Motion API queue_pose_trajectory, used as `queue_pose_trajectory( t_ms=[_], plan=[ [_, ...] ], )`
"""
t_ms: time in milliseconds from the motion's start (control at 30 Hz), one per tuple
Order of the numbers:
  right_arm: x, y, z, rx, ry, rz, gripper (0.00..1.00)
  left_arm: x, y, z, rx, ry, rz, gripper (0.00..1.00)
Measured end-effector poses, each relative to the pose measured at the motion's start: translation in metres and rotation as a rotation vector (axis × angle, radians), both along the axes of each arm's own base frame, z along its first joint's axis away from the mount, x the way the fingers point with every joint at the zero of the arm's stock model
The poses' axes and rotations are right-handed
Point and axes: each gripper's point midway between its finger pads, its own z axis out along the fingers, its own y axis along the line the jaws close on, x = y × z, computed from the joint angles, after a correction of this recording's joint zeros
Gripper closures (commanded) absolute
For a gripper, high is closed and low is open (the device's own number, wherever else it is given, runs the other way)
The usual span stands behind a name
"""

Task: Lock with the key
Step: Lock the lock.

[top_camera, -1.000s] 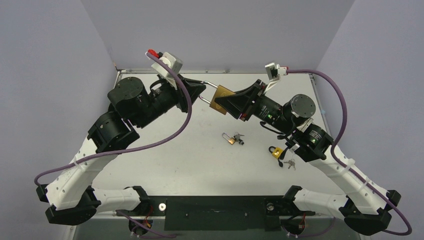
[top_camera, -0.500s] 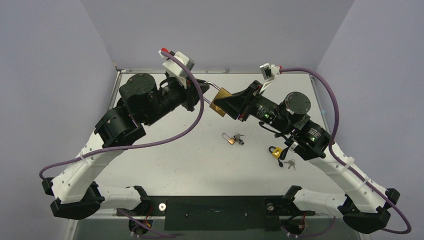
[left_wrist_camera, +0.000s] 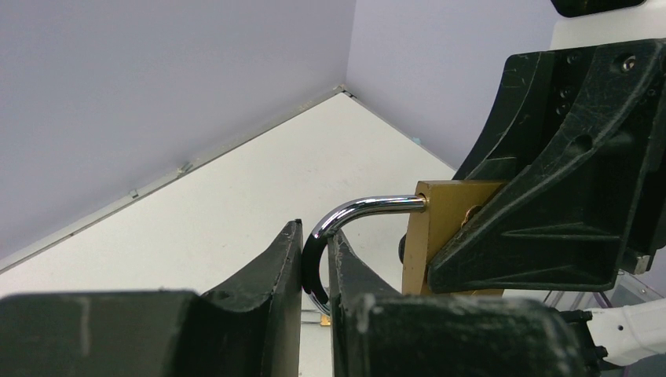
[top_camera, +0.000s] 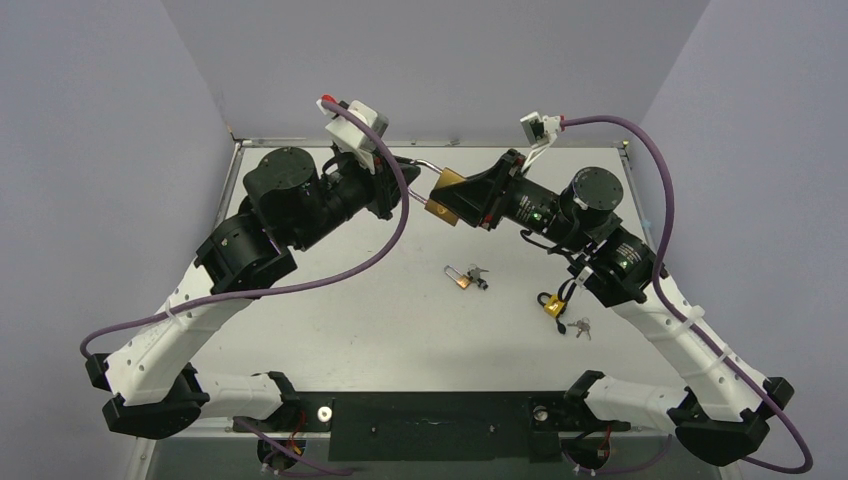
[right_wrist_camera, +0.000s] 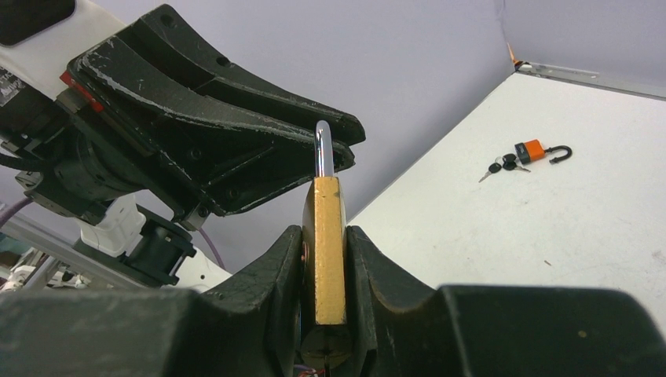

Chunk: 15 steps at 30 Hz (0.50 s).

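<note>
Holding brass padlock [top_camera: 446, 190] aloft over the far side of the table [top_camera: 370, 320] | left gripper [left_wrist_camera: 316, 245] pinched tight on its shackle [left_wrist_camera: 369, 206], right gripper [right_wrist_camera: 324, 236] clamped on the body [right_wrist_camera: 330, 204] | my worry: an off-axis push makes the thin shackle slip out or jam.

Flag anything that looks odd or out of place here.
Nothing is damaged or spilled. The brass padlock hangs in mid-air, the left gripper pinching its shackle and the right gripper clamping its body. On the table, an orange padlock lies with its shackle swung open, keys beside it.
</note>
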Motion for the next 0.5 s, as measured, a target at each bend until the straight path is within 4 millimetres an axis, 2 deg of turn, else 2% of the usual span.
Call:
queue_pose_trajectory(
  t_ms=[500],
  plan=[
    [0.018,0.012,0.016,0.027,-0.009,-0.011,1.0,0.011,-0.003,0.014,-0.063,-0.01,0.048,1.0]
  ],
)
